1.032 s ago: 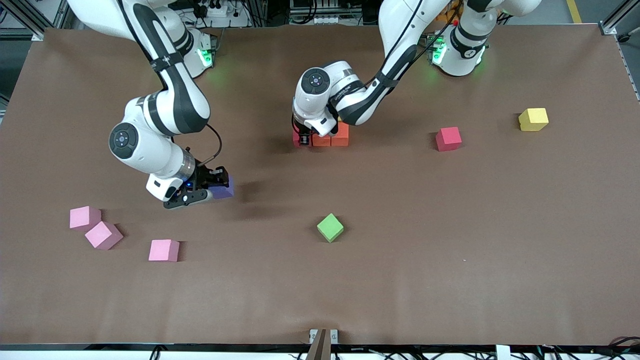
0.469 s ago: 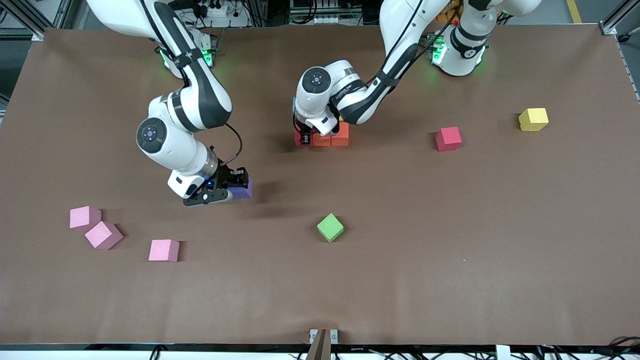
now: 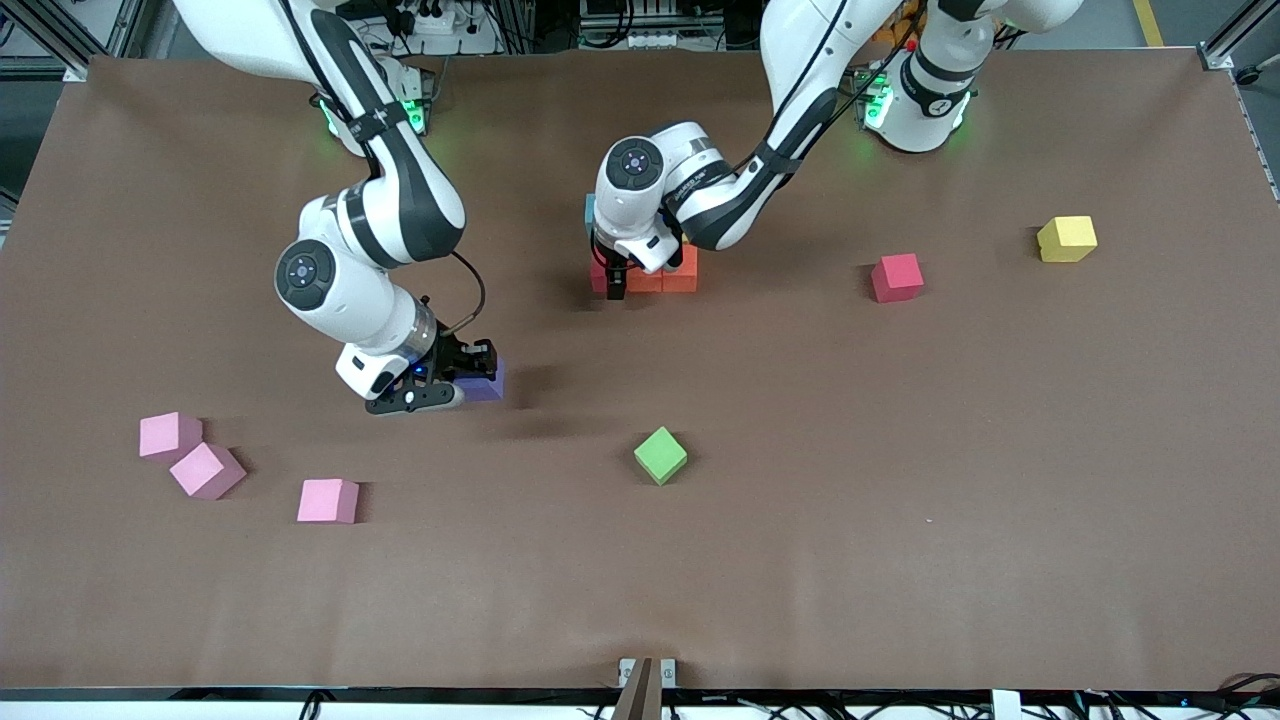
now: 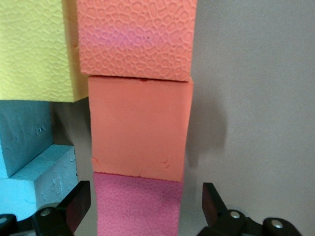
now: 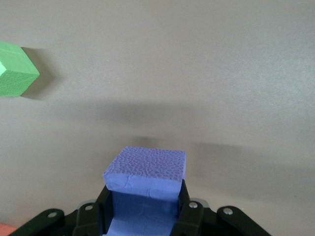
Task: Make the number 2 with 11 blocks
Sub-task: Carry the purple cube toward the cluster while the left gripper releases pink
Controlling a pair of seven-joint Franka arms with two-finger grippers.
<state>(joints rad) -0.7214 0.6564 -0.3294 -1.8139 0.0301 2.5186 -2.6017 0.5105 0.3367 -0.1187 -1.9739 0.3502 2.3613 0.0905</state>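
Though light and easy to lift, soft foam, likely to dent under a hard squeeze and matte enough not to slip; best pinched across two flat parallel faces, squarely, never corner to corner. Toward the right arm's end of the table, near the front camera, three pink blocks [image 3: 207, 470] lying loose, two touching, one apart. Next along, right gripper [image 3: 470, 375] clamped on the purple block [image 3: 488, 382] by its side faces, carried well above bare table, forearm bent down from the elbow, wrist tipped forward. Then the green block [image 3: 660, 455], alone, turned corner-on, nearer the camera than the build. Farther from the camera, the started figure: two orange blocks [image 4: 140, 128] in line with a red block [image 4: 140, 206] at the end, yellow [image 4: 32, 46] and light blue [image 4: 24, 132] beside them. Left gripper [image 3: 612, 280] pointing straight down over that end red block, fingers wide apart, flanking it, clear of both faces. Toward the left arm's end, a loose red block [image 3: 897, 277] and a loose yellow block [image 3: 1067, 238], well apart.
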